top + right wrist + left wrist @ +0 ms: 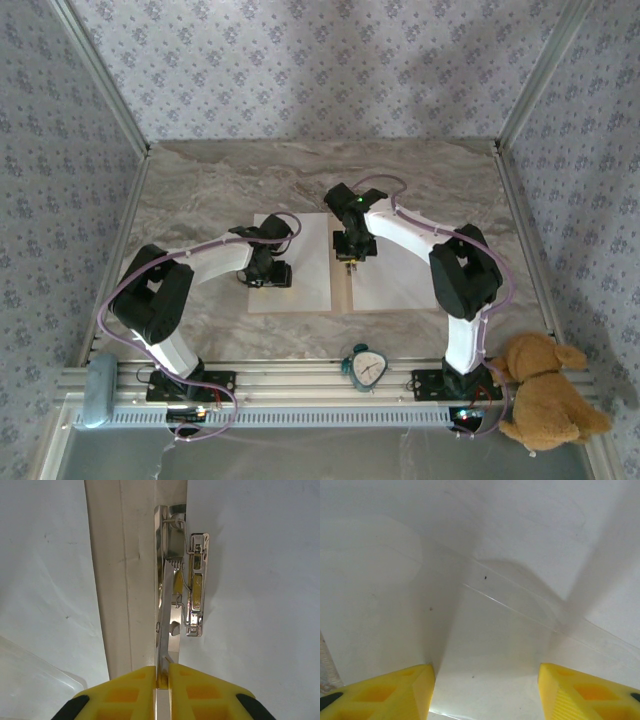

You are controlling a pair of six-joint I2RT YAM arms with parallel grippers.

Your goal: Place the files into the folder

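Clip lever (pixel 162 605) — between right fingers (pixel 200 695)

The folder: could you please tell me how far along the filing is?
Done: white sheets lie on both halves of the open folder. In hand: right pincer shut on the spine's metal clip; left pincer open over a sheet. Left: probably securing them and closing the folder.

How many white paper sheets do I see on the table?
2. One sheet lies left of the folder's spine, under the left gripper; the other sheet lies right of it. More may be hidden beneath.
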